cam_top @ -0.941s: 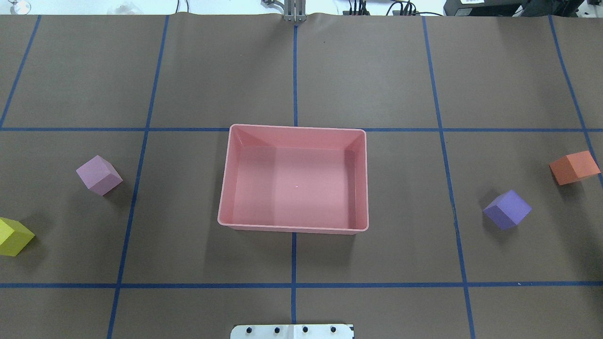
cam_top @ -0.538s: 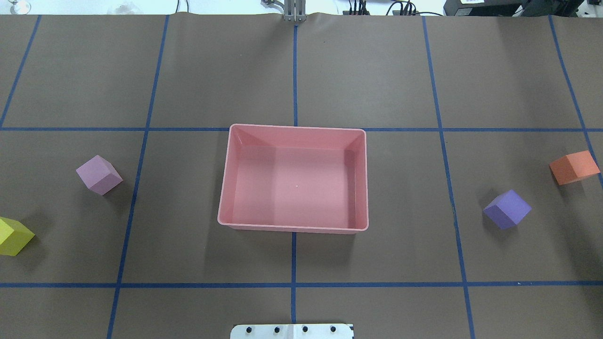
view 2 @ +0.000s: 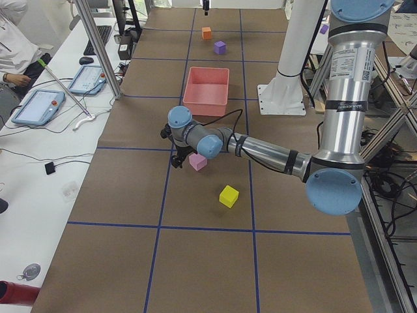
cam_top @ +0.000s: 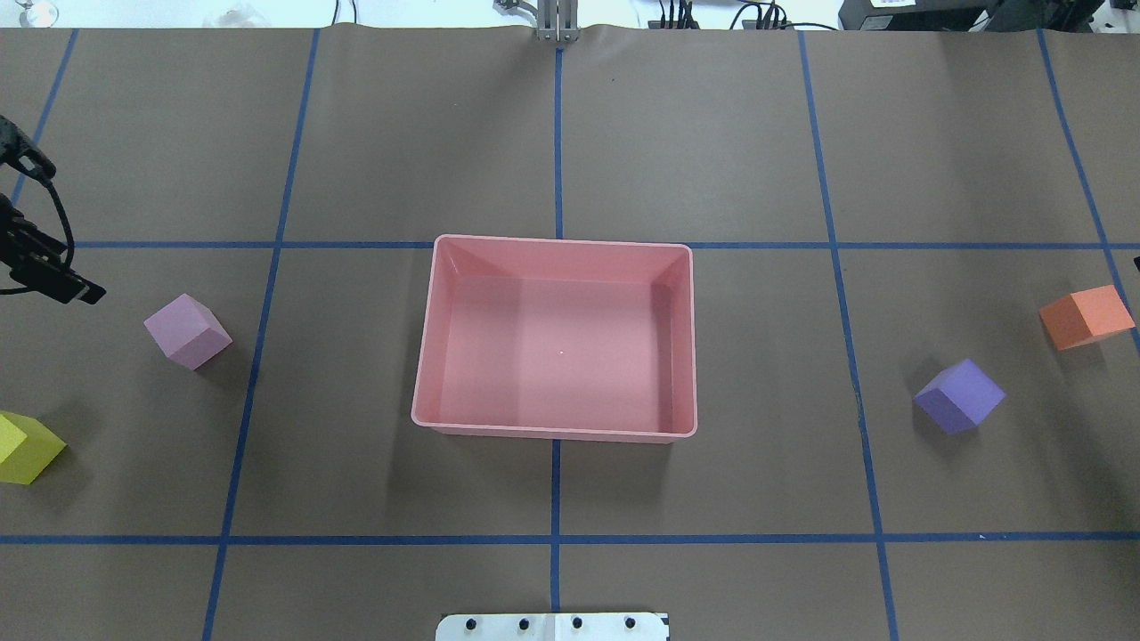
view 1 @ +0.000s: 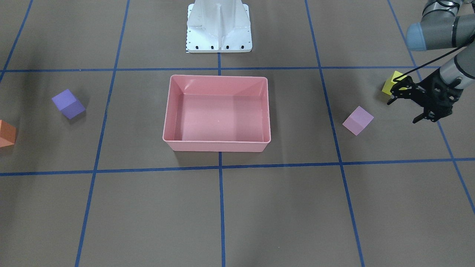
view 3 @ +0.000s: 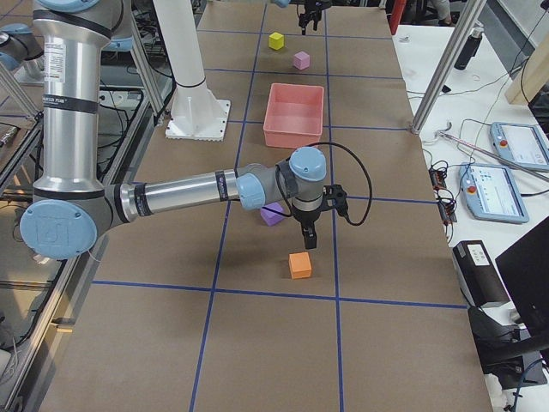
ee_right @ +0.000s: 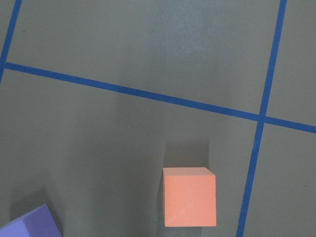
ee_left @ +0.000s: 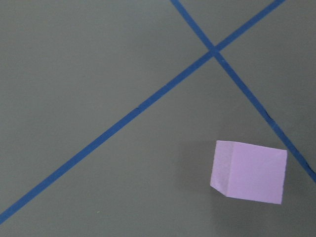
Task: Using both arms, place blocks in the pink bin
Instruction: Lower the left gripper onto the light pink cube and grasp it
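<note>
Two blocks (cam_top: 187,331) lie each side of pink bin (cam_top: 561,239), tape (cam_top: 257,356) between.

Shallow salmon-pink plastic bin (cam_top: 561,383) on brown paper table cover (cam_top: 712,133) gridded with blue tape lines (cam_top: 557,160). At its nine o'clock: light pink matte cube (cam_top: 187,331), yellow matte cube (cam_top: 27,448); at three o'clock: purple matte cube (cam_top: 959,396), orange matte cube (cam_top: 1085,317).

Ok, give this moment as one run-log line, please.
pink bin empty; four blocks outside; left gripper open by light pink block; right gripper by orange block
</note>
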Controlling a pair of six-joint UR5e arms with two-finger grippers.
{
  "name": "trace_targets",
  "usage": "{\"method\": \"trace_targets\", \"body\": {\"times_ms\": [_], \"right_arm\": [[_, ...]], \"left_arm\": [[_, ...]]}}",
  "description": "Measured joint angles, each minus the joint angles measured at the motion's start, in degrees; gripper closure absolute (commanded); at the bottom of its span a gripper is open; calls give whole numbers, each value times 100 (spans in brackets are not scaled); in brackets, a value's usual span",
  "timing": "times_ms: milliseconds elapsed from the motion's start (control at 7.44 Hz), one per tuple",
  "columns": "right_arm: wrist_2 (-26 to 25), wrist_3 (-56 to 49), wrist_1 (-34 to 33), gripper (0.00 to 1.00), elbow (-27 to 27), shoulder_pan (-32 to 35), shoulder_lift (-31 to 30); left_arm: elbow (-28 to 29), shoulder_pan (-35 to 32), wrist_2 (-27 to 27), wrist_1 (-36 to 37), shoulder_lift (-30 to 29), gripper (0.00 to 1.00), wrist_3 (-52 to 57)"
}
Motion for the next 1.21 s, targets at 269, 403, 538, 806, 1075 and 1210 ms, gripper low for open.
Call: {"method": "trace_targets", "body": {"times_ms": [269, 403, 538, 806, 1075, 1210], "right_arm": [[0, 2, -2, 0, -1, -28, 2], [-2, 1, -2, 0, -4, -31, 2], [-5, -1, -2, 0, -7, -33, 1], [-5, 0, -2, 0, -14, -34, 1], [-8, -5, -2, 0, -17, -34, 0], [-9, -6, -2, 0, -17, -34, 0]], "left_arm": [[20, 671, 646, -507, -47, 0, -758], [50, 897, 838, -621, -72, 0, -951], [100, 1035, 923, -672, -86, 0, -1025], [249, 1168, 969, -695, -154, 0, -1053], [470, 1275, 975, -697, -267, 28, -1054], [524, 1322, 975, -698, -289, 66, -1052]]}}
